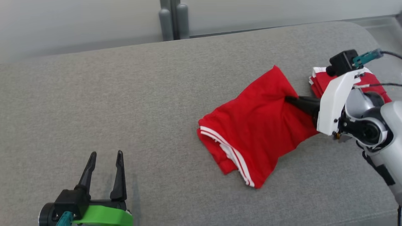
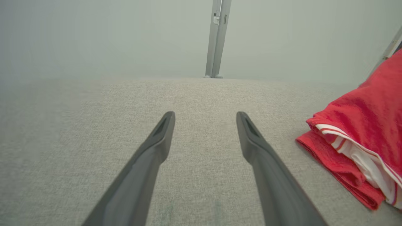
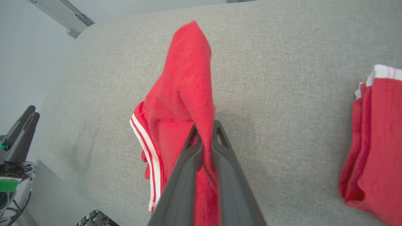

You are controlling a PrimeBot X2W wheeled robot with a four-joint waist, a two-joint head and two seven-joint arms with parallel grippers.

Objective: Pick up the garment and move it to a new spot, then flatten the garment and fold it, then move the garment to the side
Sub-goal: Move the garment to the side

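A folded red garment (image 1: 254, 131) with white stripes along its hem lies on the grey cushioned surface (image 1: 125, 103), right of centre. My right gripper (image 1: 290, 100) reaches in from the right and is shut on a raised fold of the garment (image 3: 188, 94), the cloth pinched between its dark fingers (image 3: 188, 157). My left gripper (image 1: 105, 155) stands open at the lower left, well apart from the garment, nothing between its fingers (image 2: 160, 138). The garment's striped edge (image 2: 355, 147) shows at the right of the left wrist view.
A second folded red garment with white trim (image 1: 326, 80) lies at the far right, partly behind my right arm, also seen as a stack (image 3: 373, 141). A grey post (image 1: 172, 20) stands behind the surface against a pale wall.
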